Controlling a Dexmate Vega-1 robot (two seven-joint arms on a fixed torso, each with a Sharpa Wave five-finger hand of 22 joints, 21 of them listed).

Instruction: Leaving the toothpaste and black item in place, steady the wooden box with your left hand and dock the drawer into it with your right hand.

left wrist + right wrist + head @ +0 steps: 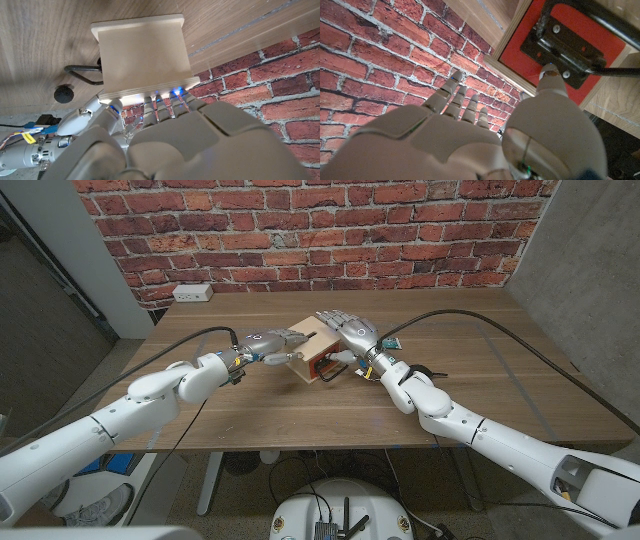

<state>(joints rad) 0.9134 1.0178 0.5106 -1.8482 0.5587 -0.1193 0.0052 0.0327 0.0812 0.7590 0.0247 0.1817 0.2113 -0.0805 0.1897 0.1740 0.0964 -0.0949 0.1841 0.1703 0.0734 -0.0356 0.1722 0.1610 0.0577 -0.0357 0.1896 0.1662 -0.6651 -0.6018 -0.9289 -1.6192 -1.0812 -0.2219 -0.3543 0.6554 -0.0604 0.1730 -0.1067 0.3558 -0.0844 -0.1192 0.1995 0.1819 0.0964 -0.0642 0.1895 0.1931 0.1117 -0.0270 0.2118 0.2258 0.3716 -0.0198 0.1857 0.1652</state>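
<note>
Left hand [165, 135] fingertips [172, 95] against edge of pale wooden box [142, 55] on wood table [45, 45]. Black wire handle [82, 76] sticking out beside box, round black item [63, 93] near it. Right hand [82, 117] alongside. Brick wall [280, 85] behind.

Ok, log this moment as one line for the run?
left hand rests on wooden box | right hand thumb on red drawer front by black handle | drawer looks seated, flushness unclear
</note>
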